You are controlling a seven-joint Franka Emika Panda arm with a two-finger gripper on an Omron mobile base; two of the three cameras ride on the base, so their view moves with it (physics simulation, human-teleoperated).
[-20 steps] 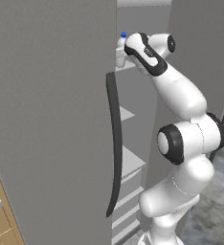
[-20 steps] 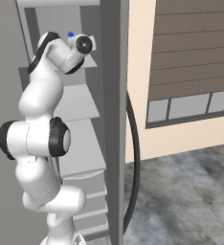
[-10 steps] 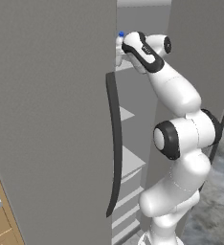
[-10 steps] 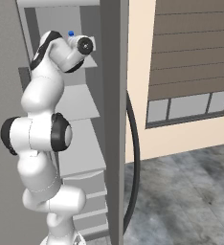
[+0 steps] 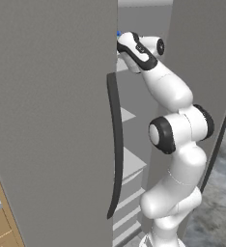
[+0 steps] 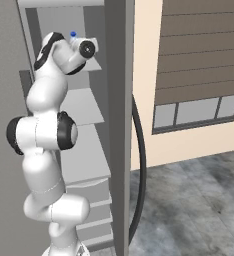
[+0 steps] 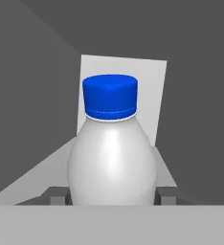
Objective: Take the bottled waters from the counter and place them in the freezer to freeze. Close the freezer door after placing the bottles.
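Observation:
A plain whitish water bottle [image 7: 111, 162] with a blue cap [image 7: 109, 97] stands upright between my fingertips [image 7: 58, 194], and my gripper [image 7: 111, 195] is shut on it. The hand is inside the open freezer at the height of the top white shelf [image 7: 123, 72]. Whether the bottle rests on that shelf I cannot tell. In the base views only the blue cap [image 5: 119, 34] [image 6: 73, 35] peeks past the wrist. The freezer door [image 5: 52, 120], with its long dark curved handle [image 5: 116, 144], stands open to the left of the opening.
White freezer shelves [image 5: 129, 164] [image 6: 81, 107] step down below the hand. The other grey door [image 6: 118, 125] with its dark handle [image 6: 139, 170] bounds the opening on the right. Beyond it are a beige wall, a window and grey floor [image 6: 199, 200].
The hand with the bottle has moved a little deeper into the freezer's upper part, and the elbow has shifted slightly. The grip has stayed shut.

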